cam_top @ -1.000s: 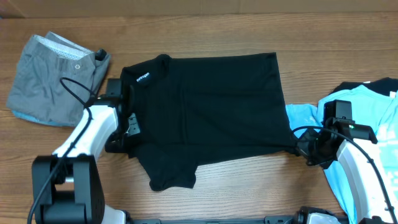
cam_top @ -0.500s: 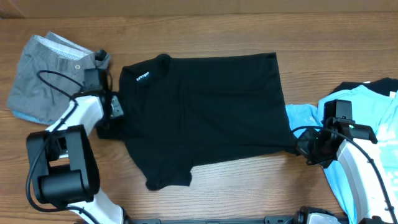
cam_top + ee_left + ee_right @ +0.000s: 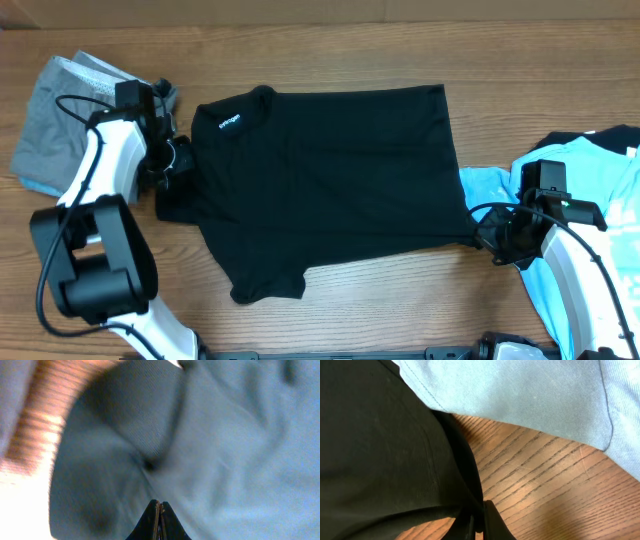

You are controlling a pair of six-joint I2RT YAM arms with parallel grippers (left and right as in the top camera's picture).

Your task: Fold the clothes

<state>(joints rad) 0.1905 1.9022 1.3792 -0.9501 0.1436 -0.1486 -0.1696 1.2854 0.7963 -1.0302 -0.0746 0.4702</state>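
**While the grip is set, the first fold waits**

As its fingers press together, the left hand (image 3: 177,162) pinches cloth at the collar end of the black T-shirt (image 3: 330,170). The right hand (image 3: 482,238) is clamped on the hem's near corner. The shirt lies flat mid-tabletop (image 3: 400,40) with its long axis running left to right. Its collar (image 3: 258,97) points left toward the grey shorts (image 3: 60,130), its hem toward the light blue T-shirt (image 3: 575,165). I judge this the spreading step. Next, the left hand would need to let go and move to the near sleeve while the right stays put.
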